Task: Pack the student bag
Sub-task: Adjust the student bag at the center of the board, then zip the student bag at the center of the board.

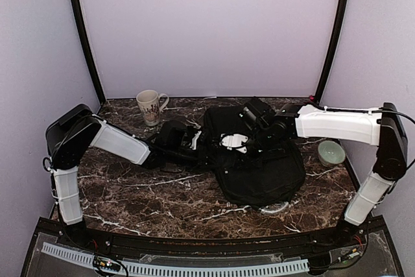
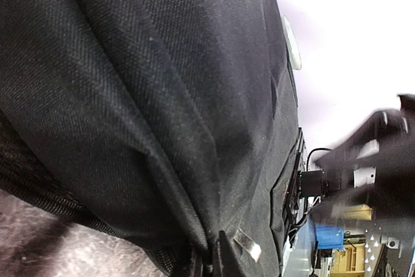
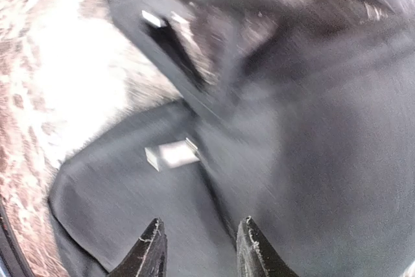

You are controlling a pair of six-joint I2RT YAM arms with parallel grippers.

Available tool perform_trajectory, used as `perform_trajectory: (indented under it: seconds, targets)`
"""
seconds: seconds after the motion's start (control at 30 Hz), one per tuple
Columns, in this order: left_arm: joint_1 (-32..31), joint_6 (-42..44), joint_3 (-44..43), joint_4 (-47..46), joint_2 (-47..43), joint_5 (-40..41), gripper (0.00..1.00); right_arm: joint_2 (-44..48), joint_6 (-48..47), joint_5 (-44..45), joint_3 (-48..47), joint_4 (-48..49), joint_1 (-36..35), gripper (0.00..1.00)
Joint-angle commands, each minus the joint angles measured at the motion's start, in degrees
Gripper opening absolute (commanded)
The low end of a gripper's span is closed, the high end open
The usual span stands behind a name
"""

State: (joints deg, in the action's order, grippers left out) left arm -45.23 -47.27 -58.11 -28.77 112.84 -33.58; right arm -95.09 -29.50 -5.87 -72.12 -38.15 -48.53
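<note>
**Bag pinched on the left, open fingers above it on the right**

Pinches the student bag (image 1: 266,173) with the left gripper (image 2: 209,259): fingers nearly together, black weave gathered in folds down into them. Fills the left two thirds or so of that wrist view with fabric rising just ahead of the fingertips, with a small silver tag (image 2: 248,244) just right of them. Holds the right gripper (image 3: 200,241) released, fingers (image 3: 153,248) well apart, clasping nothing, above blurred dark cloth. Catches a silver zip pull (image 3: 172,154) ahead of those fingertips and the marbled table (image 3: 26,95) off to their left. From overhead, finds the bag lying mid-table, under the right gripper and stretching rightward from the left one. Has a patterned mug (image 1: 150,106) beyond the left gripper and a pale green bowl (image 1: 331,152) well right of the right gripper, beside its forearm.
</note>
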Motion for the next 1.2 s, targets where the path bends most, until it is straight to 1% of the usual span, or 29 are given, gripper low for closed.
perform_trajectory:
  seconds: [0.0, 0.13, 0.27, 0.5, 0.67, 0.77, 0.97, 1.17]
  targets:
    - [-1.7, -1.1, 0.6, -3.5, -1.1, -2.2, 0.0, -1.7, -1.1, 2.8, -2.0, 1.7, -4.6, 0.38]
    - [-1.8, -1.1, 0.8, -3.5, -1.6, -1.7, 0.0, -2.2, -2.2, 5.5, -1.4, 2.5, -7.7, 0.42]
    - [-1.7, -1.4, 0.8, -3.9, -1.7, -1.7, 0.0, -2.6, -2.0, 7.5, 0.2, 4.2, -9.2, 0.45]
    - [-1.8, -1.7, 0.8, -4.3, -1.9, -2.1, 0.0, -3.6, -0.9, 11.6, 1.7, 8.3, -10.0, 0.45]
    - [-1.8, -1.0, 1.0, -3.6, -2.0, -1.4, 0.0, -5.3, -1.4, 12.9, 1.7, 8.6, -10.5, 0.44]
    - [-1.8, -1.1, 1.1, -3.6, -2.0, -1.4, 0.0, -5.4, -1.4, 15.2, 2.8, 10.4, -10.6, 0.39]
    - [-1.7, -0.7, 1.0, -3.3, -1.9, -1.2, 0.0, -3.8, -0.9, 21.0, 4.2, 12.7, -10.5, 0.25]
    - [-1.7, -0.4, 1.1, -3.1, -1.9, -0.8, 0.0, -1.4, -0.5, 21.9, 5.6, 12.7, -10.5, 0.06]
